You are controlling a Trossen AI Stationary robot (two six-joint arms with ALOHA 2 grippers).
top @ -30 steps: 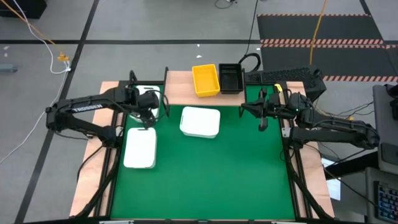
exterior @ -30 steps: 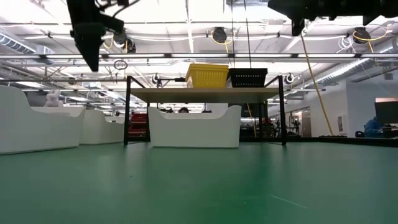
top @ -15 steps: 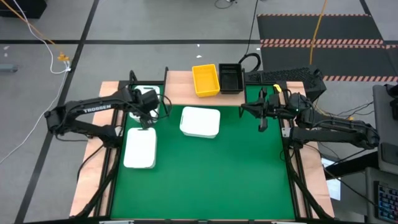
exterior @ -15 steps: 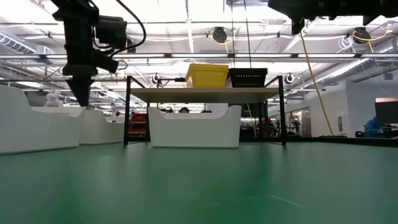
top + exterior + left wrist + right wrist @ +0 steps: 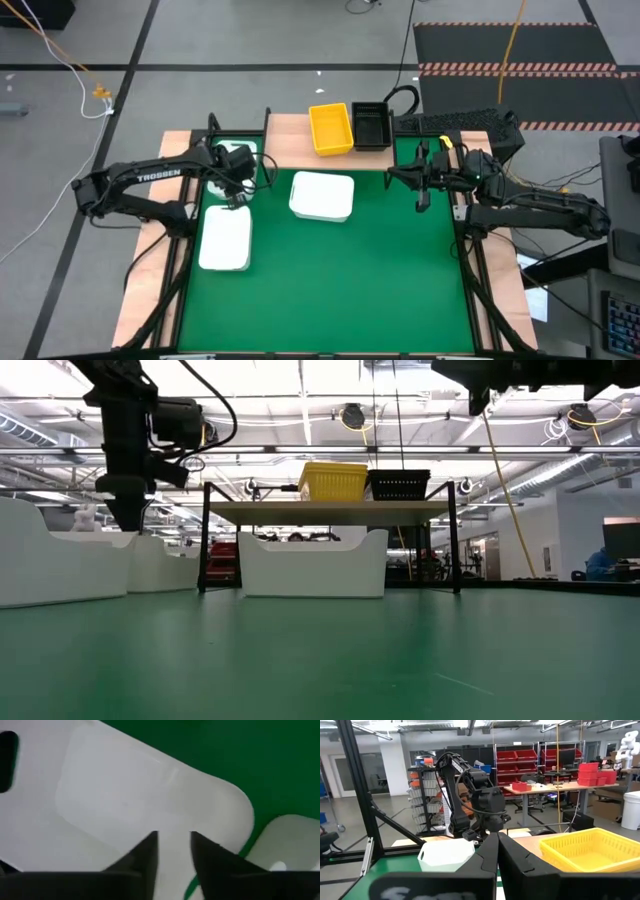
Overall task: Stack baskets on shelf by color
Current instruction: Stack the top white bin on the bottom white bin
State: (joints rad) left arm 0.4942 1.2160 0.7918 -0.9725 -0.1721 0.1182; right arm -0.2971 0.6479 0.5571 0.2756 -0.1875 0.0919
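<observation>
Three white baskets sit on the green mat: one near the left side point(image 5: 225, 240) point(image 5: 125, 795), one in front of the shelf point(image 5: 322, 197) point(image 5: 313, 563), one in the far left corner. A yellow basket point(image 5: 330, 129) point(image 5: 333, 481) and a black basket point(image 5: 371, 125) point(image 5: 399, 484) stand side by side on the wooden shelf point(image 5: 290, 140) point(image 5: 330, 508). My left gripper point(image 5: 236, 197) point(image 5: 125, 525) point(image 5: 173, 840) points down, open by a narrow gap, close above the far end of the left white basket. My right gripper point(image 5: 392, 176) point(image 5: 497, 845) is shut and hovers high at the mat's right side, pointing toward the left arm.
The third white basket point(image 5: 236, 148) shows at the shelf's left end, partly hidden by my left arm. The mat's middle and near part point(image 5: 340, 290) is bare green. Black frame posts point(image 5: 468, 270) run along the mat's left and right edges.
My left gripper has come down from high over the table to just above the far end of the left white basket, shifting slightly toward the near edge. The baskets have stayed in place.
</observation>
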